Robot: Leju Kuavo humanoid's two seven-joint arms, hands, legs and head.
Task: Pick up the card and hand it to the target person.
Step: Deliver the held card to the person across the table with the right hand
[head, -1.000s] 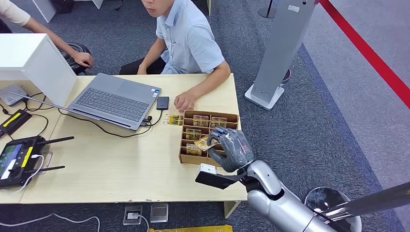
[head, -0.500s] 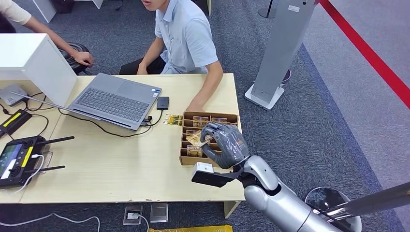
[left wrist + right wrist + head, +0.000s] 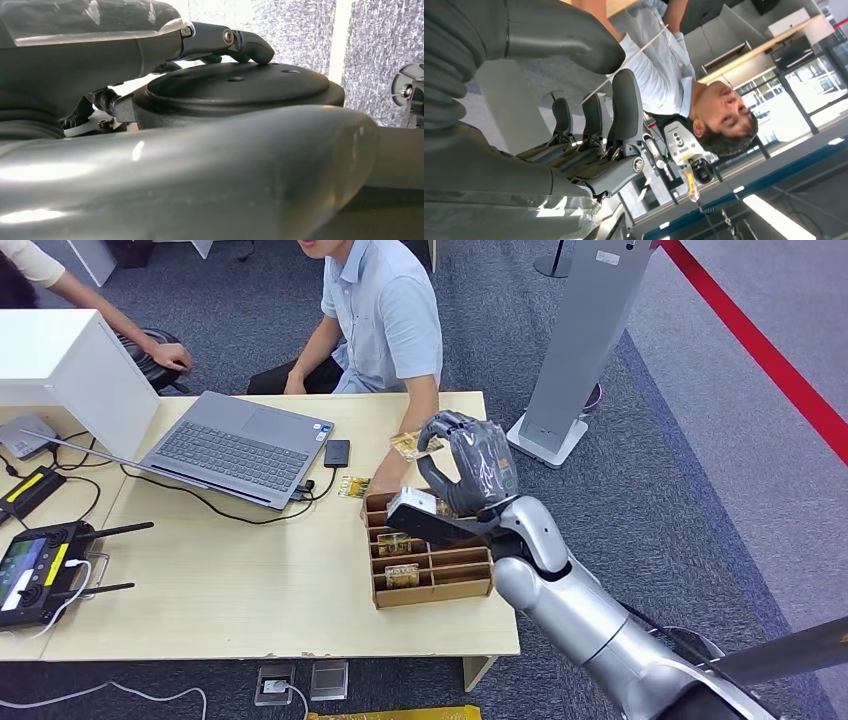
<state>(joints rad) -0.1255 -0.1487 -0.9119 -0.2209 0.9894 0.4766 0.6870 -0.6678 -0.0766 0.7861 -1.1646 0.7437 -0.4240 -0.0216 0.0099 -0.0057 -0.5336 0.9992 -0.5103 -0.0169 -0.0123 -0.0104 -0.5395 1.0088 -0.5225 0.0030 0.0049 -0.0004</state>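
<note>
The robot's grey right hand (image 3: 475,462) is up in the air above the brown cardboard box with little compartments (image 3: 430,562). Its thumb and fingers pinch a small yellow card (image 3: 413,444), seen edge-on as a thin line from the wrist (image 3: 624,63). The card is close to the arm of the person in the light blue shirt (image 3: 385,315), who sits behind the pale wooden table (image 3: 230,580). The left hand is open.

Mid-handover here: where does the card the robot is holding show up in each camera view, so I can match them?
Head view: card pinched at the right robot hand, raised above the box, beside the person's forearm.
Right wrist view: card edge-on, a thin pale line between thumb and fingers.
Left wrist view: not in it.
Shared landmark: the person's light blue shirt.
</note>
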